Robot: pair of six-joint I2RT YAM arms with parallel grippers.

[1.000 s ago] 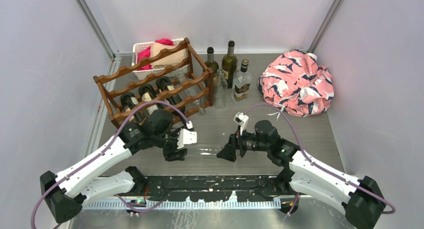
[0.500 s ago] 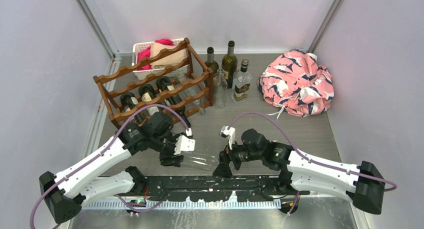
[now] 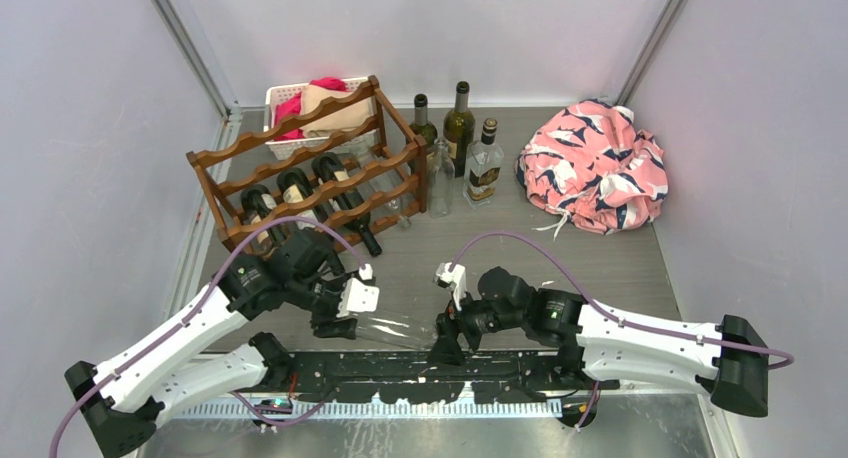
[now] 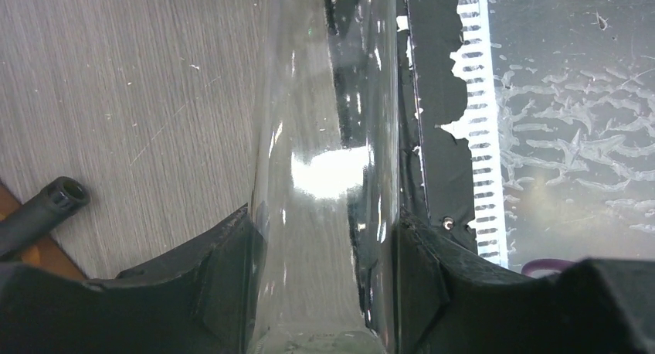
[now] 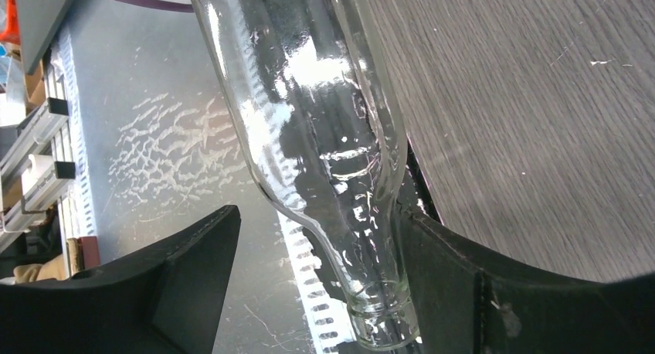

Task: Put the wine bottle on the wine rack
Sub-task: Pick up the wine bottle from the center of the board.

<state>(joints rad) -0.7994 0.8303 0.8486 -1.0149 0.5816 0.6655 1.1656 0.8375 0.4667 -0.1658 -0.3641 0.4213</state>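
A clear glass wine bottle (image 3: pixel 395 328) lies level just above the table's near edge. My left gripper (image 3: pixel 338 313) is shut on its body, and in the left wrist view both fingers press the glass (image 4: pixel 324 161). My right gripper (image 3: pixel 447 340) stands open around the bottle's neck (image 5: pixel 363 238). The neck rests against one finger (image 5: pixel 463 284), while the other finger (image 5: pixel 193 261) is well apart. The dark reddish-brown wine rack (image 3: pixel 300 168) stands at the back left, with dark bottles (image 3: pixel 300 193) lying in its lower tiers.
Standing bottles (image 3: pixel 459 118) cluster right of the rack, among them a clear one (image 3: pixel 438 178) and a square one (image 3: pixel 484 163). A pink patterned cloth (image 3: pixel 597 165) is heaped at the back right. Behind the rack is a white basket (image 3: pixel 285 96). A dark bottle's neck (image 4: pixel 46 207) pokes out beside my left gripper.
Both arms have drawn toward the near edge, the left one carrying the bottle. The right gripper has turned to straddle the bottle's neck.
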